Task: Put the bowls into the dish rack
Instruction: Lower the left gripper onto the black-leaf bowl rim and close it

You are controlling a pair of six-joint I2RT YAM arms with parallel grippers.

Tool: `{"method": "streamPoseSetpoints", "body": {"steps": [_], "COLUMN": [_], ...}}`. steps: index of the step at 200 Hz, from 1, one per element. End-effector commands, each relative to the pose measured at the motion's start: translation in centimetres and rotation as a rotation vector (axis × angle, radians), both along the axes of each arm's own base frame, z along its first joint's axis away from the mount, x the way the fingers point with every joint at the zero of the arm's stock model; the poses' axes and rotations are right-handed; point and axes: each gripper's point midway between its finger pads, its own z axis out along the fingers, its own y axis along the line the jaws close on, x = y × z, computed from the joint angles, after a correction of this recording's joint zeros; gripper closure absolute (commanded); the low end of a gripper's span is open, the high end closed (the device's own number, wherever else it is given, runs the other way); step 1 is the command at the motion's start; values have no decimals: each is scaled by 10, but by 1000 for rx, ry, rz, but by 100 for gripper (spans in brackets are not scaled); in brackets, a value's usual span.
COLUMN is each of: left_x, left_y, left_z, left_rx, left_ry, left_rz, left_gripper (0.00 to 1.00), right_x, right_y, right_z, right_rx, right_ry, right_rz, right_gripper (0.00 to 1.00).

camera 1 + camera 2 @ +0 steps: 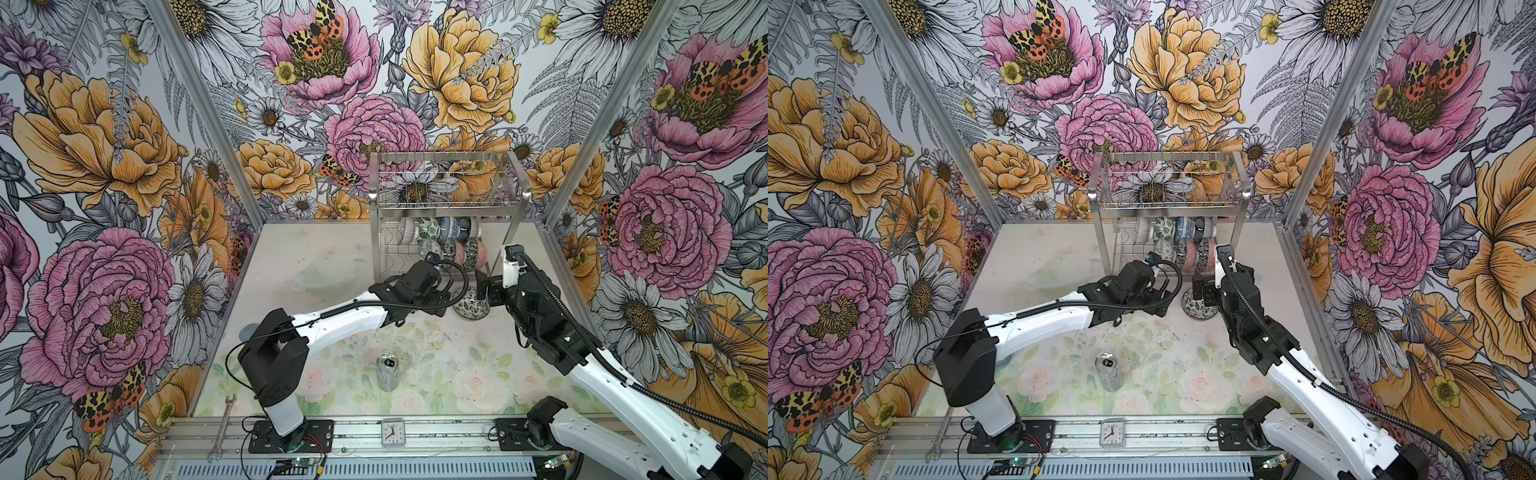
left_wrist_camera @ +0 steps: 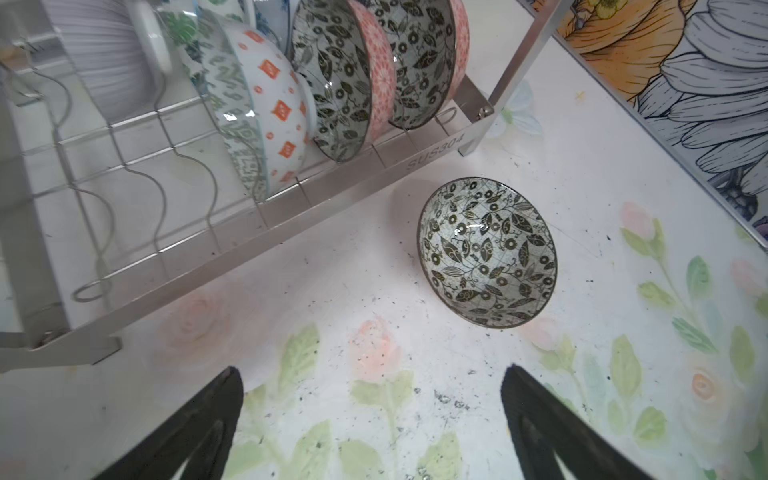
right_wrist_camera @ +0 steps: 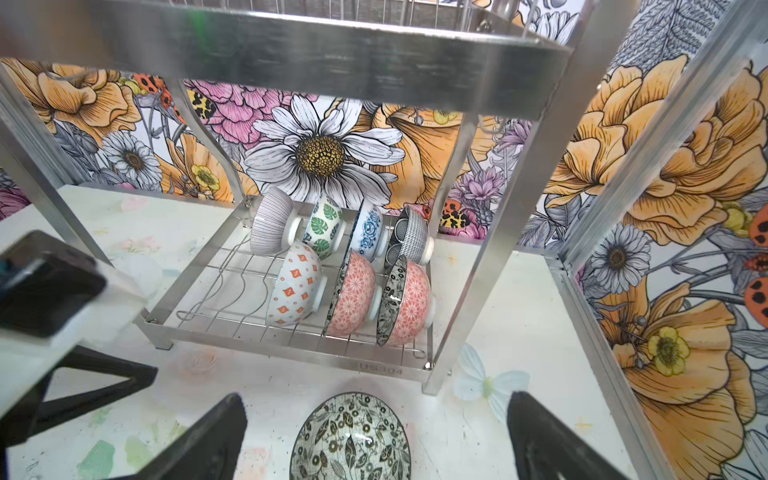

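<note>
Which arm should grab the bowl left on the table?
Probably right: the open right gripper has the leaf-patterned bowl lined up between its jaws; the left gripper, also open, sees it ahead and off-centre.

loose bowl (image 2: pixel 487 253): black-and-white leaf pattern, upright, just before the rack's front rail
racked bowls (image 3: pixel 351 297): seven, on edge, two rows, lower tier
dish rack (image 3: pixel 332 54): steel, two-tiered

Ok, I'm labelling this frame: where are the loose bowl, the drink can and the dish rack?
loose bowl (image 2: pixel 486 253), left wrist view, middle of its patterned inside.
drink can (image 1: pixel 387 362), in a top view, on its lid.
dish rack (image 3: pixel 374 368), right wrist view, on the front bottom rail.
</note>
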Motion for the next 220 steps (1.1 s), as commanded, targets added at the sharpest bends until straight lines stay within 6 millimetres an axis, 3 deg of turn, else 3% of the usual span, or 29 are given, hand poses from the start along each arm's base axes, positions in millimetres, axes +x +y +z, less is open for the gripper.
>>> {"method": "streamPoseSetpoints", "body": {"steps": [1,10,49,87,159,220], "left_x": [8,11,20,27,32,34], "left_y": [-27,-33,-53,-71,-89,-89], "left_z": [12,-8,-38,-62,-88,-92], "left_rx": [-143,-132,-152,-155,-171,-176], "left_ry": [40,76,149,194,245,255], "left_rz": [24,38,57,48,29,33], "left_gripper": [1,1,5,21,46,68], "right_x": [0,2,5,7,4,3], "right_y": [1,1,6,11,9,7], "right_z": [-10,-11,-18,-24,-29,-30], "right_rx": [14,17,23,54,72,72], "right_ry": [49,53,80,98,103,103], "right_rz": [-3,-10,-1,10,-4,-9], "right_gripper": [0,0,0,0,0,0]}}
